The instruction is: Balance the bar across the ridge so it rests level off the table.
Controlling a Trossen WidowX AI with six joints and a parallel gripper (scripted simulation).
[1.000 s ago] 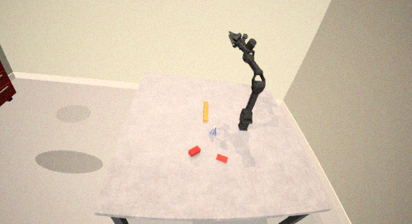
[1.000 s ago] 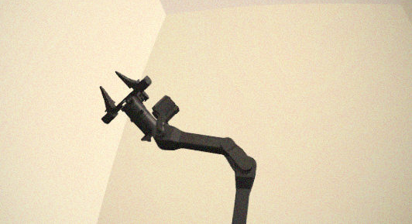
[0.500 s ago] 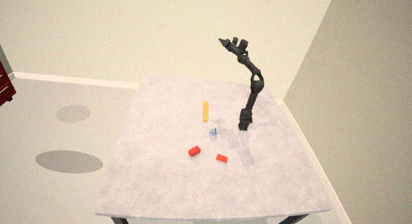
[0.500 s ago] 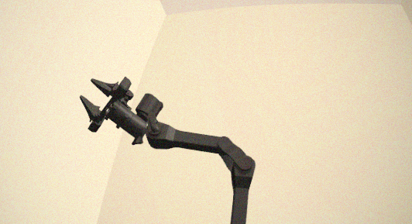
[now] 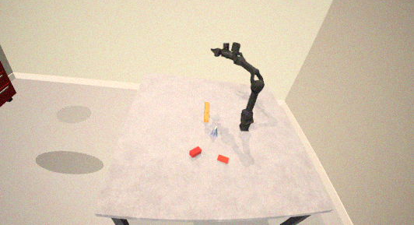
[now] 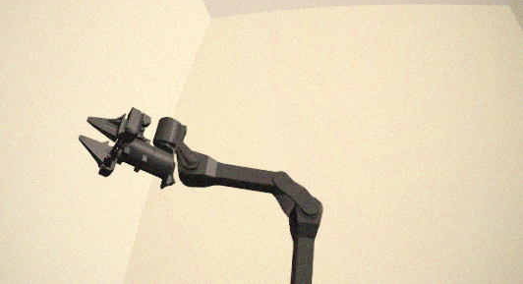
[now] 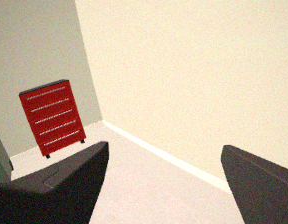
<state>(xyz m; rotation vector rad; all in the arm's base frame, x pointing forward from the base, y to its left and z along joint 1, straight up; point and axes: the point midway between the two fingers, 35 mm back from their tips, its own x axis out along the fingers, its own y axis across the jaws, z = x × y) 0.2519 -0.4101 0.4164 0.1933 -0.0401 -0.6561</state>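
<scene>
From the top, the orange bar (image 5: pixel 206 112) lies on the counter (image 5: pixel 163 178) near the small ridge (image 5: pixel 214 132). In the exterior view, the gripper (image 5: pixel 213 50) (image 6: pixel 85 129) (image 7: pixel 167 151) is raised and open. The wrist view shows its fingers apart, facing a red cabinet (image 7: pixel 54 118).

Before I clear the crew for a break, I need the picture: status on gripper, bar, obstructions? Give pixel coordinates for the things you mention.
Gripper (image 5: pixel 212 50) (image 6: pixel 83 128) (image 7: pixel 167 151) open, empty, raised. Orange bar (image 5: pixel 206 112) on table, off the ridge (image 5: pixel 214 132). Nothing between fingers; red blocks (image 5: pixel 195 152) (image 5: pixel 222 159) lie apart from both.

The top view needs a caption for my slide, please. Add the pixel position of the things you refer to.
Gripper (image 5: pixel 212 51) (image 6: pixel 84 128) (image 7: pixel 167 151) open and raised; orange bar (image 5: pixel 206 112) beside the small ridge (image 5: pixel 213 132), not yet balanced.
</scene>
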